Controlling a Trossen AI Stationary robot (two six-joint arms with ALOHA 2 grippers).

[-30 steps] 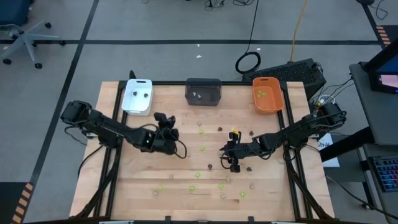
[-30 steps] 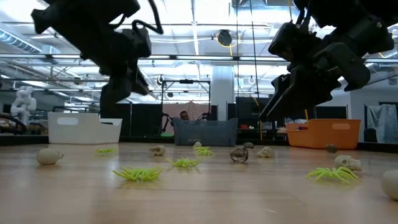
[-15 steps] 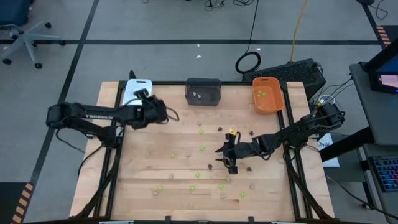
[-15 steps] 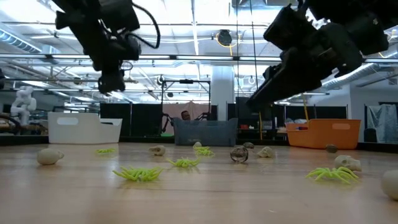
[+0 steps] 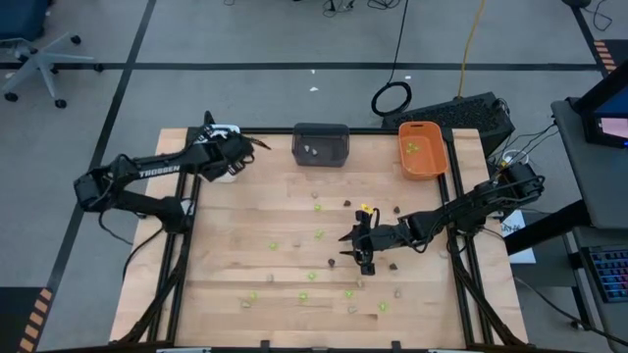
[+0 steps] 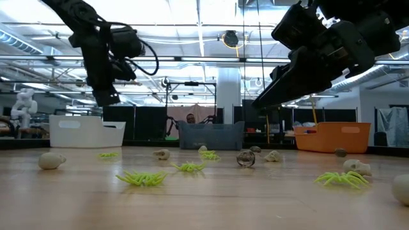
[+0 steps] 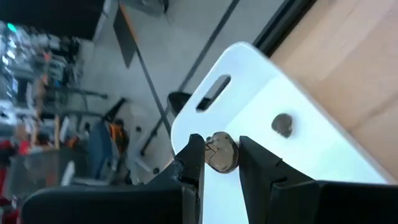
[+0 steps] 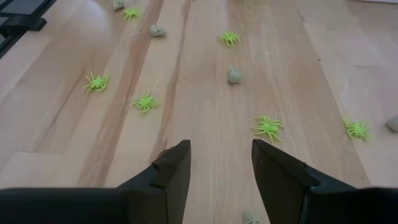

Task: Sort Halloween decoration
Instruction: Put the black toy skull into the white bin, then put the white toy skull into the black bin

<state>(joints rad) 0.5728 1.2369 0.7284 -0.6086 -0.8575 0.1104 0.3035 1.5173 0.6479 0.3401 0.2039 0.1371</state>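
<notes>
Small lime green spiders [image 8: 268,127] and pale beige-grey lumps [image 8: 234,75] lie scattered on the wooden table. My left gripper [image 7: 221,142] hangs over the white tray [image 7: 267,93] at the table's far left corner, shut on one rounded beige-grey piece [image 7: 222,153]. Another small piece [image 7: 283,124] lies in that tray. In the high view the left gripper [image 5: 250,146] covers most of the tray. My right gripper [image 8: 221,165] stands open above the table's middle right [image 5: 359,251], with nothing between its fingers. My left gripper pinches the beige-grey piece by its two opposite sides [image 7: 210,155] between its two fingertips. The fingers slant downward from the near side toward the far left corner. The piece is lifted clear, above the white tray's floor.
A dark grey tray [image 5: 321,144] stands at the far middle and an orange tray [image 5: 422,149] at the far right, each with pieces inside. Loose pieces spread over the table's near half [image 5: 312,276]. Bare wood lies at the near left.
My left gripper has swung from the table's middle left toward the far left corner, turning, and now hangs over the white tray with the piece still between its fingers. My right gripper has tipped up slightly and stayed in place.
</notes>
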